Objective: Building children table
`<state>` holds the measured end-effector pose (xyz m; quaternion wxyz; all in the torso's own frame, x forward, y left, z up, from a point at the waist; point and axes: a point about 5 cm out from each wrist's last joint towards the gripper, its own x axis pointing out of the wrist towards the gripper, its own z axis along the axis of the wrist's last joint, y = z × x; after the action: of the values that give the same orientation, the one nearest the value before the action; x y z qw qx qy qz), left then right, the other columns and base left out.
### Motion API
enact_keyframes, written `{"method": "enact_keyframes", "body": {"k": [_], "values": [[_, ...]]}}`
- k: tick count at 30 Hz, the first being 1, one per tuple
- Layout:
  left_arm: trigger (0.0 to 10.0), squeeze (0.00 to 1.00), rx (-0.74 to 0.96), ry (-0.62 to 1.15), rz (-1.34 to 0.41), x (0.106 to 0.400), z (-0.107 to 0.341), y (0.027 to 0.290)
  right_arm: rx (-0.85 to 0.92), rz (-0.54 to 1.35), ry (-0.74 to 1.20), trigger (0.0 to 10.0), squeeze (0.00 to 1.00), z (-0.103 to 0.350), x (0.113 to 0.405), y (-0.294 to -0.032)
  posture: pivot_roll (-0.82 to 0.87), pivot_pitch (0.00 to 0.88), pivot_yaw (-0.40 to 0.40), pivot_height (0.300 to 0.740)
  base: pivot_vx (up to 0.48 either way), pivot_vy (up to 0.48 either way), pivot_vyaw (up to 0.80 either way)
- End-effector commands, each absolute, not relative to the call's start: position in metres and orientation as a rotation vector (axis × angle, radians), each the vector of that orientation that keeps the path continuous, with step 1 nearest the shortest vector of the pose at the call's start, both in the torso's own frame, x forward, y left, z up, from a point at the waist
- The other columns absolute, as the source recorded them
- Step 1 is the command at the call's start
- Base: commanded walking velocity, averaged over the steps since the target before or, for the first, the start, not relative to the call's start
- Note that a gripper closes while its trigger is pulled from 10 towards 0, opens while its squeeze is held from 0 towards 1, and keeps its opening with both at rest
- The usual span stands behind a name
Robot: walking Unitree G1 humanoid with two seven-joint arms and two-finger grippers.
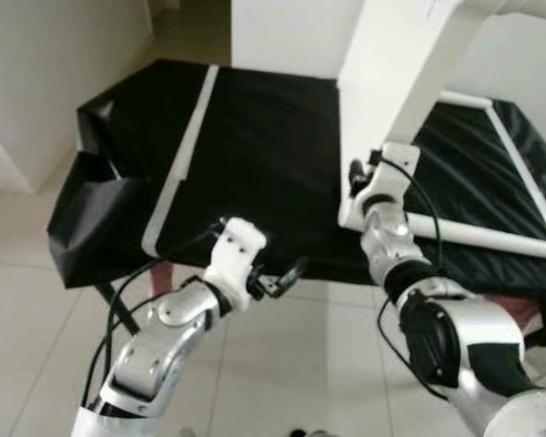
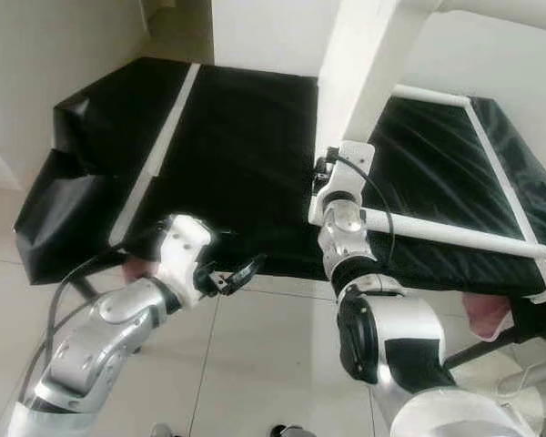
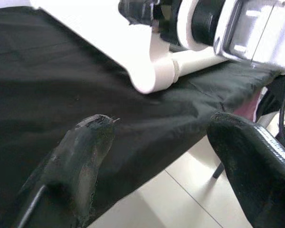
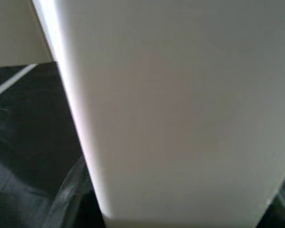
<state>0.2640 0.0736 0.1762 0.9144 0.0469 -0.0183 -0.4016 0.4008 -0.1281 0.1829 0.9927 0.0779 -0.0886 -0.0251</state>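
Right gripper (image 1: 357,182) at edge of white table panel, grip state unclear (can't tell). Left gripper (image 1: 287,276) hovering spread wide by black cloth (image 1: 255,155) edge.

Surface (image 1: 255,137): plain black cloth cover, slight sheen. White strip (image 1: 184,155) on cloth toward its left side; white tube frame (image 1: 491,237) on cloth at right. Table panel (image 1: 396,68) above cloth: plain white. Left pincer (image 3: 171,156): glossy black fingers (image 3: 85,156). Floor (image 1: 291,364) below cloth edge: pale tiles, thin grey joints.
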Motion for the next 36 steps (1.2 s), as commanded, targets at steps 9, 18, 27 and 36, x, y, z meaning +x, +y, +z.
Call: {"method": "enact_keyframes", "body": {"k": [9,18,27,36], "values": [[10.0,0.0,0.105,-0.049,-0.812,0.263,0.18,0.072,0.18,0.145,-0.243,0.0,0.0,0.169,0.385,-0.088,0.18,0.113,-0.066,0.74,0.0,0.0,0.0],[10.0,0.0,0.093,-0.059,-0.805,0.265,0.183,0.071,0.263,0.277,-0.313,0.0,0.0,0.165,0.364,-0.048,0.16,0.117,-0.071,0.74,0.0,0.0,0.0],[10.0,0.0,0.083,-0.061,-0.803,0.265,0.183,0.07,0.325,0.347,-0.293,0.0,0.0,0.169,0.356,-0.013,0.16,0.12,-0.074,0.74,0.0,0.0,0.0],[10.0,0.0,0.079,-0.053,-0.793,0.262,0.182,0.072,0.279,0.295,-0.252,10.0,0.54,0.165,0.357,-0.012,0.18,0.131,-0.086,0.74,0.0,0.0,0.0]]}}
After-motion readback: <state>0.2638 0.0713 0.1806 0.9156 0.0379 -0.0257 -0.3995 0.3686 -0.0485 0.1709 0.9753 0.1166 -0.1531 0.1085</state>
